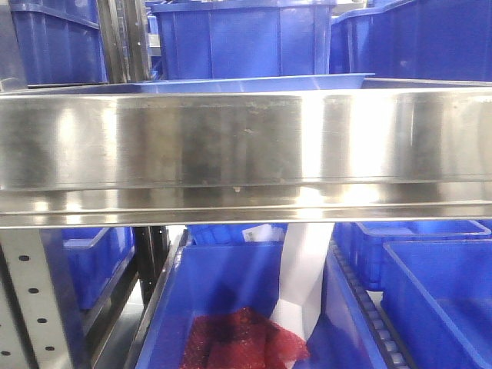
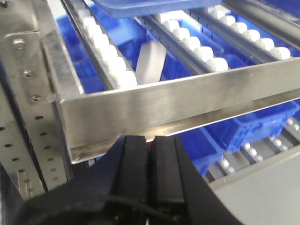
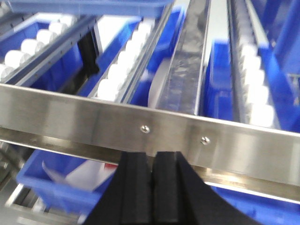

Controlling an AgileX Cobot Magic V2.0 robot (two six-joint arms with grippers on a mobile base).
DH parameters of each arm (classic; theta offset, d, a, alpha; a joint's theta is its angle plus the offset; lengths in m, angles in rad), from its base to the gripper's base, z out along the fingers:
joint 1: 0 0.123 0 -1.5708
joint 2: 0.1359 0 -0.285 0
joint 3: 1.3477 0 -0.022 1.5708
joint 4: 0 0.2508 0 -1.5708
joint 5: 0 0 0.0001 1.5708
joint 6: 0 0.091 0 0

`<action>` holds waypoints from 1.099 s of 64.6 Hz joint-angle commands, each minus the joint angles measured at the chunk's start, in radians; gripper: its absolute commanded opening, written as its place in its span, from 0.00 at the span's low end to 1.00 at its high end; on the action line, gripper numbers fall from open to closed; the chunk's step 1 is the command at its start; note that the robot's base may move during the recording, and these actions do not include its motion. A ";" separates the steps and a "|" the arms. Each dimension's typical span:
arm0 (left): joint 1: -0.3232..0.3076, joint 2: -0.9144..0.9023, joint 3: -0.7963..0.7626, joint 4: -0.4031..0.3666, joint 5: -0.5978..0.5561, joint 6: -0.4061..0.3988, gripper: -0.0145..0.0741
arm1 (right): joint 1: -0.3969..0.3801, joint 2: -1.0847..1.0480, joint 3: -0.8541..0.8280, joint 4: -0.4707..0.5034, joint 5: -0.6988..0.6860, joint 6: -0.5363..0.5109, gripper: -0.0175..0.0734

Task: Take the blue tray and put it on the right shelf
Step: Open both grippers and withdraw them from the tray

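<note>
The blue tray (image 1: 254, 83) is seen lying on the roller tracks (image 2: 206, 51) of the right shelf (image 1: 246, 146), set back from its steel front edge. The left claw (image 2: 151, 176) and right claw (image 3: 153, 187) are both clenched on nothing, just below that edge. If either claw is raised carelessly, the steel edge could be struck.

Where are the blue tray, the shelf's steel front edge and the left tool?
blue tray (image 2: 140, 7): left wrist view, its near rim.
steel front edge (image 1: 246, 146): front view, middle of the band.
left tool (image 2: 152, 168): left wrist view, seam between the closed pads.
</note>
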 commanded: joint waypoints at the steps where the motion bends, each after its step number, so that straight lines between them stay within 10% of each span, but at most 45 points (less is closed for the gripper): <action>1: -0.008 -0.082 0.003 0.033 -0.113 0.000 0.11 | 0.002 -0.083 0.009 -0.037 -0.139 -0.012 0.25; 61: 0.001 -0.206 0.023 0.036 -0.161 0.003 0.11 | 0.002 -0.211 0.014 -0.062 -0.213 -0.012 0.25; 71: 0.114 -0.216 0.039 -0.076 -0.145 0.199 0.11 | 0.002 -0.211 0.014 -0.062 -0.213 -0.012 0.25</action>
